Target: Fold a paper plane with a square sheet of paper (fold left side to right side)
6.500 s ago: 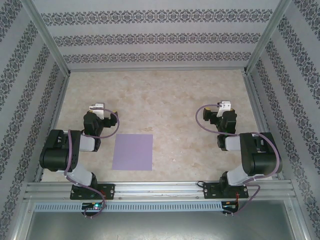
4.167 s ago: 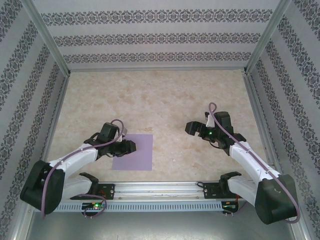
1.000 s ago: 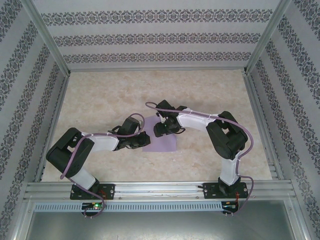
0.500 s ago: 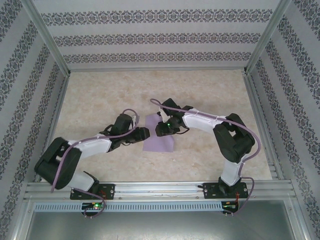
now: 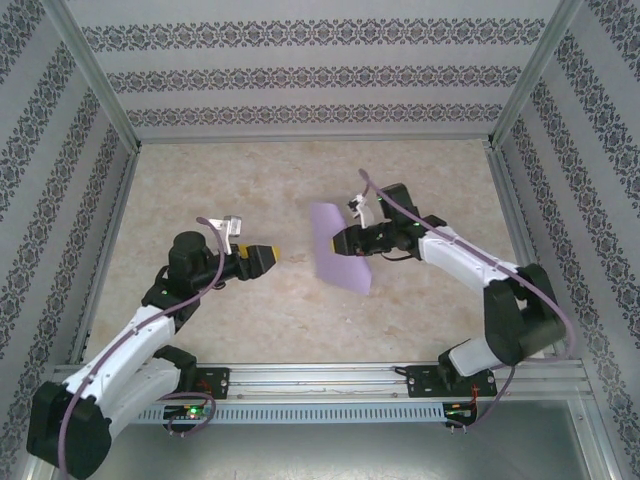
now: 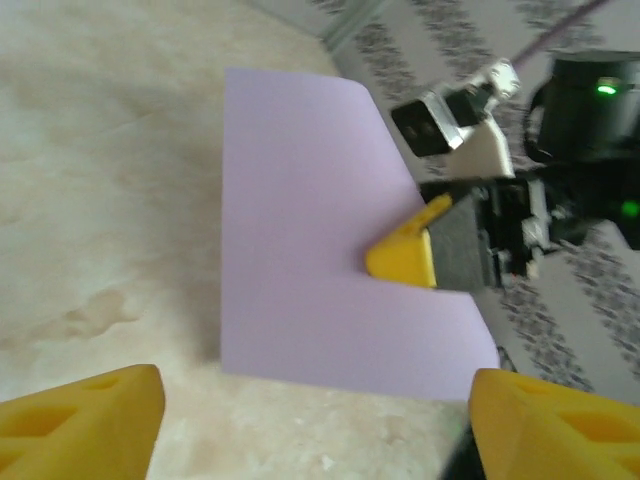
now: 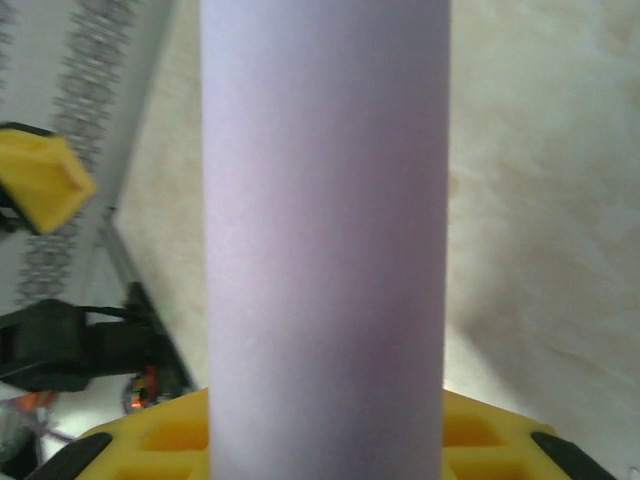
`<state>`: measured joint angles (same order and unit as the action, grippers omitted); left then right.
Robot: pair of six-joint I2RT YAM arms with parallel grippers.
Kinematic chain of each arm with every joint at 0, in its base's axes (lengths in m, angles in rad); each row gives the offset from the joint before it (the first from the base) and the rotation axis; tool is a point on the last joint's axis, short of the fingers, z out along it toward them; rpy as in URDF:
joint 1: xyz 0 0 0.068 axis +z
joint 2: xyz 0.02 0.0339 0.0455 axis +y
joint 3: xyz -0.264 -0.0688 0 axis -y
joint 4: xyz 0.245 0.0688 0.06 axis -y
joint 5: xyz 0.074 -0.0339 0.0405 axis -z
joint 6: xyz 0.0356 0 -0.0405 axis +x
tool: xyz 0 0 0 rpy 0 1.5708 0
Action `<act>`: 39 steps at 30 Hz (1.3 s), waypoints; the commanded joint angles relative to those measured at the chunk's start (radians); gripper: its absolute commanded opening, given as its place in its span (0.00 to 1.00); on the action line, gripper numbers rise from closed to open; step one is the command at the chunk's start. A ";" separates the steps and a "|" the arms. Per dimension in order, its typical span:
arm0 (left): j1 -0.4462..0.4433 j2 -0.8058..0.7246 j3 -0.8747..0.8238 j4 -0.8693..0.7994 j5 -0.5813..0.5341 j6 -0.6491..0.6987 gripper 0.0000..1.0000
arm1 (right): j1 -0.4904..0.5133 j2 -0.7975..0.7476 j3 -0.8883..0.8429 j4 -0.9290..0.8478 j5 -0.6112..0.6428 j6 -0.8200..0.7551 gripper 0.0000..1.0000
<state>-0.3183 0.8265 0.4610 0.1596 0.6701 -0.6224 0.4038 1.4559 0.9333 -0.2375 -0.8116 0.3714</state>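
Above table point(image 5: 420, 180) ctr, R jaws clenched on purple sheet point(image 5: 335, 250); L jaws spread wide, apart from it.

No legible text or labels

Beige marbled tabletop point(image 5: 250, 180) boxed in by striped damask-pattern wall panels point(image 5: 300, 75) on three sides, aluminium corner posts point(image 5: 95, 75), slotted rail point(image 5: 320, 378) along near edge, flat even light.

black-and-white arms point(image 5: 455, 255), purple cables point(image 5: 380, 193), yellow end effector pads point(image 6: 100, 410).
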 commanded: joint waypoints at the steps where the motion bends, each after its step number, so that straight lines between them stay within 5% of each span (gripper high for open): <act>1: 0.011 -0.050 0.005 0.127 0.145 0.026 0.84 | -0.035 -0.086 -0.021 0.080 -0.216 0.011 0.32; 11: 0.008 0.058 0.125 0.296 0.372 -0.026 0.88 | -0.024 -0.276 0.018 0.137 -0.421 0.056 0.31; 22: -0.079 0.204 0.213 0.354 0.402 0.005 0.92 | 0.098 -0.236 0.077 0.228 -0.408 0.104 0.30; 25: -0.090 0.215 0.217 0.360 0.405 0.006 0.79 | 0.097 -0.223 0.074 0.222 -0.373 0.100 0.30; 29: -0.093 0.215 0.214 0.343 0.387 0.006 0.21 | 0.078 -0.209 0.061 0.206 -0.329 0.093 0.32; 31: -0.093 0.215 0.218 0.294 0.358 0.015 0.01 | 0.064 -0.214 0.048 0.204 -0.309 0.093 0.35; 39: -0.093 0.272 0.230 0.049 0.240 -0.012 0.00 | -0.010 -0.284 0.000 0.061 -0.159 0.034 0.57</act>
<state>-0.4004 1.0710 0.6628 0.3325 0.9585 -0.6285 0.4168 1.2156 0.9516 -0.0971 -1.0527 0.4511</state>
